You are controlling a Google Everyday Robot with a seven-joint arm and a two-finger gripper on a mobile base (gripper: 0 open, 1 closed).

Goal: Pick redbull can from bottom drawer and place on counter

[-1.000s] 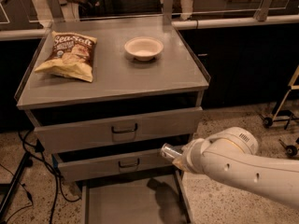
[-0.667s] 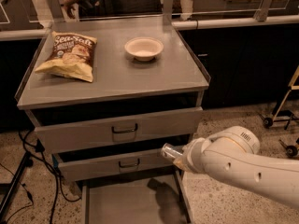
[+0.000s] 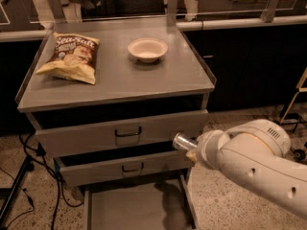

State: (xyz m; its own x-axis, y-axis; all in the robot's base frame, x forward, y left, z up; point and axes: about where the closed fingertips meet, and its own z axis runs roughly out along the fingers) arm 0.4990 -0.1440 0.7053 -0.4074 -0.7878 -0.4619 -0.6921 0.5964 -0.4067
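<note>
Midair, 1 can (image 3: 181, 141) in pincer (image 3: 191, 148)

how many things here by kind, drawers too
chip bag: 1, on the counter
bowl: 1, on the counter
can: 1, held in the gripper in front of the drawers' right end
drawers: 3, bottom drawer pulled out
total: 6

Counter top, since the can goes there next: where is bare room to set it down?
The counter is bare along its front edge and on the right, between the bowl and the right rim. The left side is taken by the chip bag. The claw holds the redbull can below the front right corner.
</note>
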